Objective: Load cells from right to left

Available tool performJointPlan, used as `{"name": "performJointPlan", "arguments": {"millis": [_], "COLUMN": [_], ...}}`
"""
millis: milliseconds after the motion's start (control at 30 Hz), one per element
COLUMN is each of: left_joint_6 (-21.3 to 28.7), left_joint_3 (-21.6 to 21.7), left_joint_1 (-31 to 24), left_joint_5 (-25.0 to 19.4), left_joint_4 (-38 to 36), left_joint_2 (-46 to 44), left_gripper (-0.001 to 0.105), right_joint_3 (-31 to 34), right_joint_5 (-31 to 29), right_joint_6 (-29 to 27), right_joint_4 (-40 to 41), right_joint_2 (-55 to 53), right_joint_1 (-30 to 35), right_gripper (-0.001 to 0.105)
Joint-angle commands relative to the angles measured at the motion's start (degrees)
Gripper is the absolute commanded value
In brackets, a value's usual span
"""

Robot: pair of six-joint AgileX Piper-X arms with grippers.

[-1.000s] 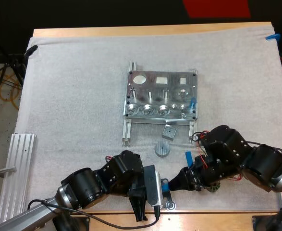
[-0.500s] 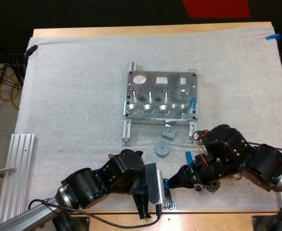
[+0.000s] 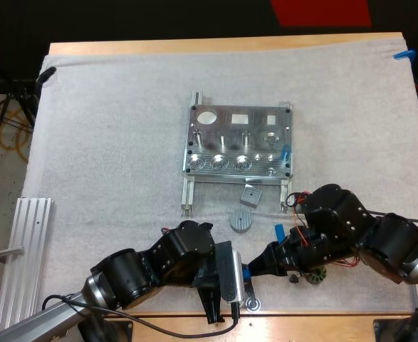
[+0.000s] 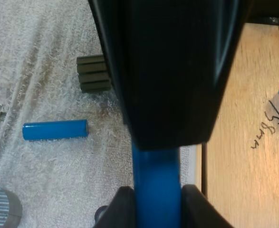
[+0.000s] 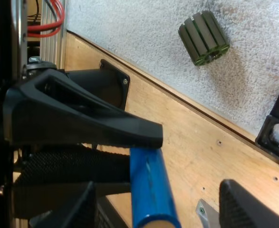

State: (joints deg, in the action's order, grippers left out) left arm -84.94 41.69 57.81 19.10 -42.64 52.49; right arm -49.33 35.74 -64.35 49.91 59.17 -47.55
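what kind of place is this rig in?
Probably a robotics lab bench set up for assembly trials: a wooden table under a white mat, a metal fixture on the mat, and a blue cylinder clamped in the left gripper.

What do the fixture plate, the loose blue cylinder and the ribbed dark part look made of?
Fixture plate: bare machined metal, likely aluminium, silvery with bright glints in its bores.
Loose blue cylinder: smooth, evenly blue, slightly glossy; plastic or a wrapped sleeve.
Ribbed dark part: matt dark grey-green, grooved; probably plastic or rubber.
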Motion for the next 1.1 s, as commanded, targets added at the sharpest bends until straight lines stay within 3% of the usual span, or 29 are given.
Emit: {"name": "performJointPlan", "arguments": {"millis": [0, 367, 433, 600, 700, 1067], "left_joint_6": [0.4, -0.1, -0.1, -0.1, -0.1, -0.1], "left_joint_3": [0.0, -0.5, -0.5, -0.5, -0.5, -0.5], "left_joint_1": [0.0, 0.0, 0.0, 0.0, 0.0, 0.0], "left_joint_5": [0.4, 0.4, 0.4, 0.4, 0.4, 0.4], "left_joint_4": [1.4, 3.6, 3.6, 3.6, 3.8, 3.9], "left_joint_2": [-0.2, -0.1, -0.1, -0.1, -0.1, -0.1], "left_gripper": [0.004, 0.004, 0.004, 0.004, 0.004, 0.004], "right_joint_3": [-0.3, -0.3, -0.3, -0.3, -0.3, -0.3], "right_joint_5": [0.1, 0.3, 0.3, 0.3, 0.4, 0.3], "right_joint_6": [0.3, 2.9, 2.9, 2.9, 2.9, 2.7], "right_joint_4": [-0.4, -1.2, -1.7, -1.7, -1.7, -1.7], "right_joint_2": [0.0, 0.0, 0.0, 0.0, 0.0, 0.0], "right_joint_1": [-0.1, -0.1, -0.1, -0.1, -0.1, -0.1], "right_gripper": [0.055, 0.055, 0.051, 0.025, 0.018, 0.017]}}
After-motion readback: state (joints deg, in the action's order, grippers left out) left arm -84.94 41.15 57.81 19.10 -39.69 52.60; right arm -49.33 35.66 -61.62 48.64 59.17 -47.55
